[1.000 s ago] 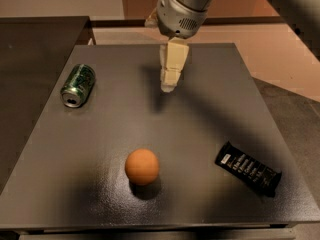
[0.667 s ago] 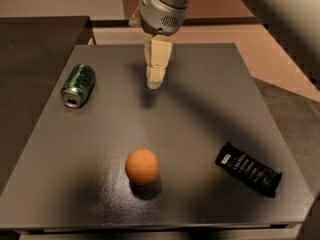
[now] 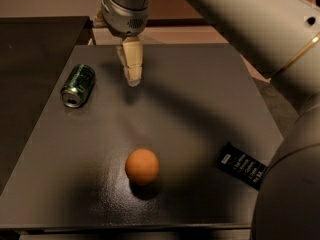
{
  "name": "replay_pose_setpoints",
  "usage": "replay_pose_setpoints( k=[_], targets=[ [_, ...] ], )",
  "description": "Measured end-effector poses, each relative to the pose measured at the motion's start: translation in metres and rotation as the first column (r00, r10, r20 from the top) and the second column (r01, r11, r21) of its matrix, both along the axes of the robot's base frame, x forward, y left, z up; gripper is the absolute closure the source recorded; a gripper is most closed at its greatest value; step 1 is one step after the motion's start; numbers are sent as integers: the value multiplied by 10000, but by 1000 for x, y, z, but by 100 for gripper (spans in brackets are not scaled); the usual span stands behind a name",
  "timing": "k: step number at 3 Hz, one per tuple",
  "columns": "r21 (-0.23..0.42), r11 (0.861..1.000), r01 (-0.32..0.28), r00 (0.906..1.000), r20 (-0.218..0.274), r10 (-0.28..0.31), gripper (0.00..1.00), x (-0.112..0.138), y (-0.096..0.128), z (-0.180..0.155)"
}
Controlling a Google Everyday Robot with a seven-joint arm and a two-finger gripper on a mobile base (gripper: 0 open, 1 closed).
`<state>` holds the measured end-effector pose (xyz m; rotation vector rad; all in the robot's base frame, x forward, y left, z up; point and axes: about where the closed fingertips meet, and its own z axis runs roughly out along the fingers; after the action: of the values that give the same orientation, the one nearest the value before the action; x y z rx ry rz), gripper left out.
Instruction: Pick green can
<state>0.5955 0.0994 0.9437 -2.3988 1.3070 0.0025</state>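
Observation:
The green can [image 3: 78,85] lies on its side near the left edge of the dark table [image 3: 200,99], its silver top facing the front left. My gripper [image 3: 133,78] hangs from the arm above the table's back part. It points down, to the right of the can and apart from it, about one can length away. It holds nothing that I can see.
An orange ball [image 3: 142,166] sits at the front middle of the table. A flat black snack bar wrapper [image 3: 243,165] lies at the front right. My arm [image 3: 260,29] crosses the upper right of the view. A second dark surface [image 3: 30,39] adjoins the table on the left.
My gripper has moved left across the back of the table, closer to the green can. The can, ball and wrapper have not moved.

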Motion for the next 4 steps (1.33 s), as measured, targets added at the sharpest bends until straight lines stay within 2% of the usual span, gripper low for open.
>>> replay_pose_setpoints(
  k=[1, 2, 3, 4],
  targets=[
    [-648, 9859, -1544, 9856, 601, 1583, 0, -1, 34, -10],
    [-1239, 9447, -3036, 9465, 750, 3139, 0, -2, 65, -19],
    [-2040, 8811, -4267, 8938, 535, 4452, 0, -8, 92, -30],
    [-2772, 8117, -5141, 8407, 248, 5409, 0, -12, 108, -48]
  ],
)
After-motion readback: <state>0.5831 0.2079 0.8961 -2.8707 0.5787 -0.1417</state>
